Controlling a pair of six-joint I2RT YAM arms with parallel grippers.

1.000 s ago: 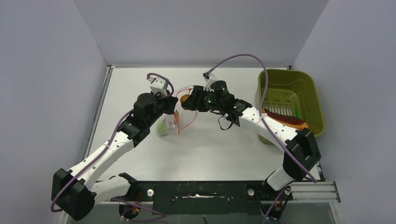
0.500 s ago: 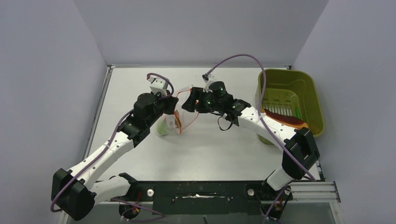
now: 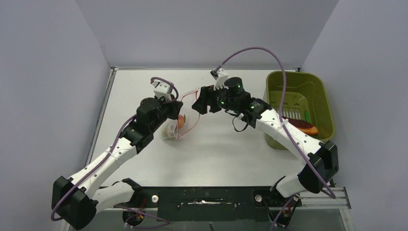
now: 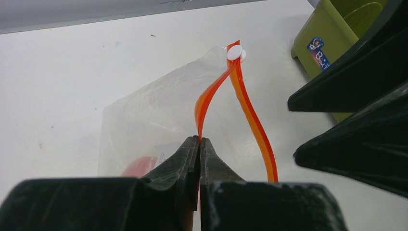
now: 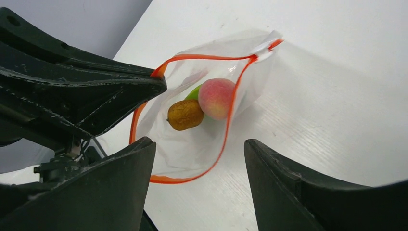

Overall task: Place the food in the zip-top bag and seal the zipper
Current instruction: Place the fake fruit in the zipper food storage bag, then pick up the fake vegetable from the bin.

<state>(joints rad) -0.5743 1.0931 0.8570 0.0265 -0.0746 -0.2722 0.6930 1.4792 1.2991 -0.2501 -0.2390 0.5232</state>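
The clear zip-top bag [image 5: 192, 139] lies on the white table, mouth held open. Its red-orange zipper [image 4: 250, 115] loops around the mouth. My left gripper [image 4: 199, 140] is shut on one side of the zipper strip and holds it up. Inside the bag I see a pink-red ball fruit [image 5: 216, 98], a brown-orange piece [image 5: 185, 114] and a green slice [image 5: 195, 92] behind them. My right gripper [image 5: 199, 144] is open and empty, just above and behind the bag's mouth. In the top view the bag [image 3: 182, 121] sits between both grippers.
An olive-green tub [image 3: 320, 96] stands at the right of the table, with a brown-red slab and orange bits [image 3: 303, 126] inside. Its corner shows in the left wrist view [image 4: 332, 33]. Grey walls close in the table's back and sides.
My right gripper has let go of the brown-orange piece, which now lies in the bag, and has pulled back up and to the right, open. The left gripper keeps its hold.
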